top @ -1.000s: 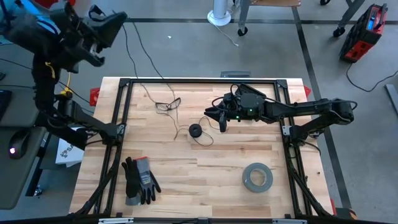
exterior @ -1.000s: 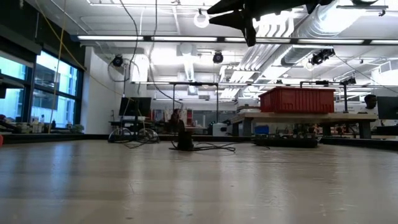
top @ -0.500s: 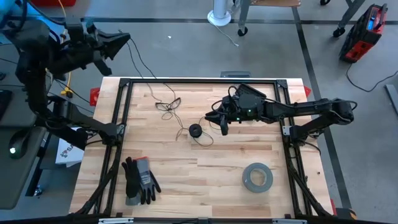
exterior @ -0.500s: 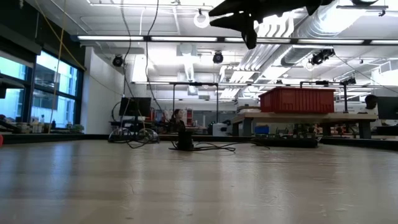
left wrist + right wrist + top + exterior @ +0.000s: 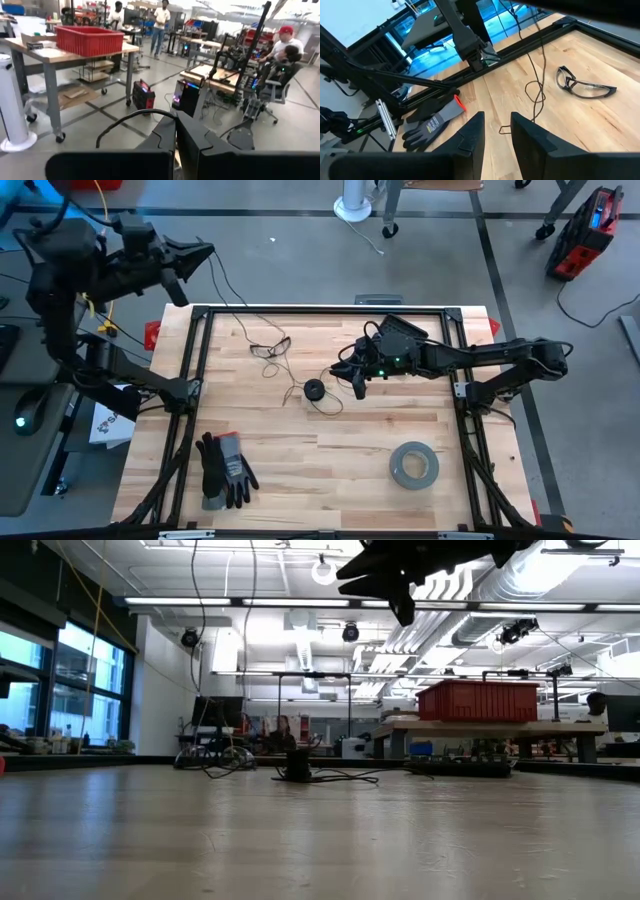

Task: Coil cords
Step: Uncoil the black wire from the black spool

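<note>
The thin dark cord (image 5: 529, 52) runs from its small black spool (image 5: 314, 390), which rests flat on the wooden table (image 5: 330, 480), past the safety glasses (image 5: 270, 347) and up off the table's far left corner to my left gripper (image 5: 206, 251). That gripper is raised beyond the corner, level and shut on the cord. My right gripper (image 5: 356, 378) hovers just right of the spool, open, with nothing between its fingers (image 5: 497, 127). From the low view the spool (image 5: 295, 769) sits amid loose cord loops. My left gripper pinches the cord between its two shut fingertips (image 5: 175, 120); a loop of cord (image 5: 127, 118) arcs out beside them. The fingers point level, toward the table's right. From there the cord hangs slack down to the table, its spool end lying on the wood.
Safety glasses lie at the far left of the table. A pair of grey and black gloves (image 5: 225, 468) lies near the front left, and a grey tape roll (image 5: 414, 464) near the front right. A black frame (image 5: 320, 310) rims the table. People stand and sit in the room beyond.
My left gripper has tipped down to level and sunk a little, moving toward the table's right, still shut on the cord. The hanging part of the cord has swung with it; the spool has stayed put.
</note>
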Motion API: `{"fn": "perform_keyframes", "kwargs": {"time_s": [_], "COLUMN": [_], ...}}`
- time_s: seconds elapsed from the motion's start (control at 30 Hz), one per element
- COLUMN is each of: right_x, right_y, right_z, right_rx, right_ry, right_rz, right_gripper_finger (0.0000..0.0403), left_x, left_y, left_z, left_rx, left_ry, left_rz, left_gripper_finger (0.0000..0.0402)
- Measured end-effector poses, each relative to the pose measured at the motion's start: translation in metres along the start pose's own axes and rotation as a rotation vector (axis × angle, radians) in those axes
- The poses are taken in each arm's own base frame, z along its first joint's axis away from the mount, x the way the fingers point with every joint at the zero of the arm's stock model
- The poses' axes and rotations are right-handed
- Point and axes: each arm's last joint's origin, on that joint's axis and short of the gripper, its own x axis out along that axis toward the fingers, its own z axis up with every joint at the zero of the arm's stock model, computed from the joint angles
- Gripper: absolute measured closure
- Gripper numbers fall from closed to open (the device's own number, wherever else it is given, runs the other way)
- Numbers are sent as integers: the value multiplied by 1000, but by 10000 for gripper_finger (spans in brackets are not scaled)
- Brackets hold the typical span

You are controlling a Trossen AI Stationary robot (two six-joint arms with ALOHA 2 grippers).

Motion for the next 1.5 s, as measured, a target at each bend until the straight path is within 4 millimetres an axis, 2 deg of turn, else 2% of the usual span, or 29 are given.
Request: {"fn": "perform_keyframes", "kwargs": {"time_s": [0.27, 0.37, 0.63, 0.8, 1.07, 1.23, 1.5], "right_x": [0, 2, 31, 42, 44, 40, 37], "right_y": [-1, -5, -12, -13, -22, -28, -31], "right_z": [-3, -13, -47, -58, -64, -71, -76], "right_rx": [1, 4, 13, 23, 189, 383, 534], "right_ry": [35, 88, 247, 269, 294, 404, 453], "right_rz": [-10, -13, 46, 27, -92, -125, -205], "right_gripper_finger": [316, 316, 316, 316, 316, 316, 316], "left_x": [2, 6, 12, 12, 8, 8, 8], "left_y": [-5, -8, -12, -11, -9, -8, -8], "left_z": [-5, -10, -17, -17, -16, -16, -16], "left_rx": [16, 9, 23, 24, 24, 25, 28], "left_ry": [48, 78, 102, 94, 87, 83, 86], "left_rz": [-38, -33, -11, 15, 32, 52, 57], "left_gripper_finger": [401, 401, 401, 401, 401, 401, 401]}}
